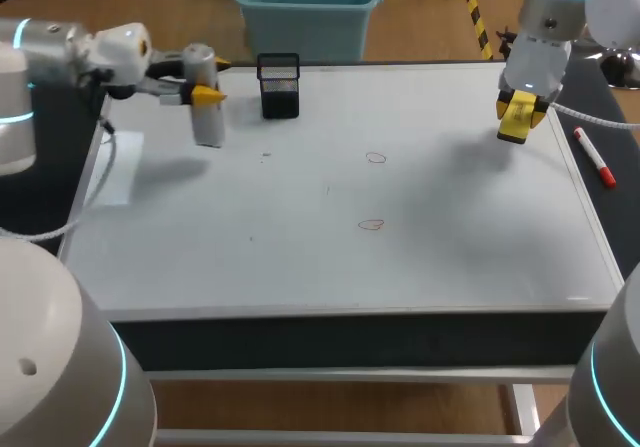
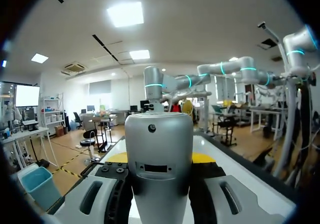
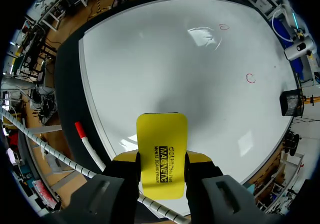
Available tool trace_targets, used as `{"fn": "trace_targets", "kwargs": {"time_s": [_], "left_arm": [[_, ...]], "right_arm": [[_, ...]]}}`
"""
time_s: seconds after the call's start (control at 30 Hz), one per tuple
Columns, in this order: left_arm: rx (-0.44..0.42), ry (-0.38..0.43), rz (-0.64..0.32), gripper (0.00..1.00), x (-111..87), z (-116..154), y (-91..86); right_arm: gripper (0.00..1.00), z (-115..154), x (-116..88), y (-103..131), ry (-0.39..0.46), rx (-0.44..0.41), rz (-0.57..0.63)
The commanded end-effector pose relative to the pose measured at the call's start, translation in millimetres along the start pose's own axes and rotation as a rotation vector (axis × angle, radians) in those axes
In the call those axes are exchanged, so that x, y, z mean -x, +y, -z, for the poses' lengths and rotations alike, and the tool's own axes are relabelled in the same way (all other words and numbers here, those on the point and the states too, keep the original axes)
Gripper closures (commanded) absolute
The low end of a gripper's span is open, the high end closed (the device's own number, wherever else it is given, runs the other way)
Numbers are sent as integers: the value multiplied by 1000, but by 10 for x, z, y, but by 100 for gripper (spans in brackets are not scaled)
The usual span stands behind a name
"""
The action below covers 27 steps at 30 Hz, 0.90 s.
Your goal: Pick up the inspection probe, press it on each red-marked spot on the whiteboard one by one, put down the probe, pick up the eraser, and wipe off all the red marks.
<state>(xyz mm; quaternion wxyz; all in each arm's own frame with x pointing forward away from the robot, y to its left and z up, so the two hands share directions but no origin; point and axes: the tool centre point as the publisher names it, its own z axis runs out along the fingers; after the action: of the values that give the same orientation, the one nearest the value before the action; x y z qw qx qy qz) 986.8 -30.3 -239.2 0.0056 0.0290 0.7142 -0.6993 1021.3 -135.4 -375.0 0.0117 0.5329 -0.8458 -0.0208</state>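
Probe (image 2: 159, 149): grey, smooth, round-topped cylinder, standing upright in the air between the fingers of the left end effector (image 1: 204, 94), clear of the whiteboard (image 1: 300, 247).
Left end effector: clamped on the probe's middle from two sides, with a yellow tip showing at either flank.
Probe handling: by its look a rigid, hard-shelled body with some weight. The slick sides could slide in a loose hold, so a firm grip around the mid-body, as now, seems right, leaving the lower end free to press.
Eraser (image 3: 161, 134): flat yellow block, jutting out ahead of the right end effector (image 1: 520, 107), above the whiteboard.
Right end effector: closed on the eraser's two narrow sides.
Eraser handling: probably light, with a stiff casing. Holding it by the edges keeps the wiping face free.
Red marks: two small loops (image 1: 375, 157) (image 1: 371, 224), not yet wiped, lying between the two end effectors and well apart from both.
Mesh holder (image 1: 279, 85): black, on the tabletop, near the held probe.
Red marker (image 1: 593, 157): lying beside the whiteboard's edge, near the right end effector.
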Motion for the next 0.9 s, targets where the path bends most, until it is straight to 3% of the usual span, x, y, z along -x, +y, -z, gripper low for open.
{"fn": "trace_targets", "kwargs": {"time_s": [0.03,0.23,0.8,0.9], "left_arm": [[9,-201,5,100,-182,164,15],[19,-240,18,100,-266,314,47],[19,-240,18,100,-266,314,47],[19,-240,18,100,-266,314,47]], "right_arm": [[100,3,-2,-8,3,-1,2],[100,3,-2,-8,3,-1,2],[100,3,-2,-8,3,-1,2],[100,-9,102,114,24,-11,35]]}}
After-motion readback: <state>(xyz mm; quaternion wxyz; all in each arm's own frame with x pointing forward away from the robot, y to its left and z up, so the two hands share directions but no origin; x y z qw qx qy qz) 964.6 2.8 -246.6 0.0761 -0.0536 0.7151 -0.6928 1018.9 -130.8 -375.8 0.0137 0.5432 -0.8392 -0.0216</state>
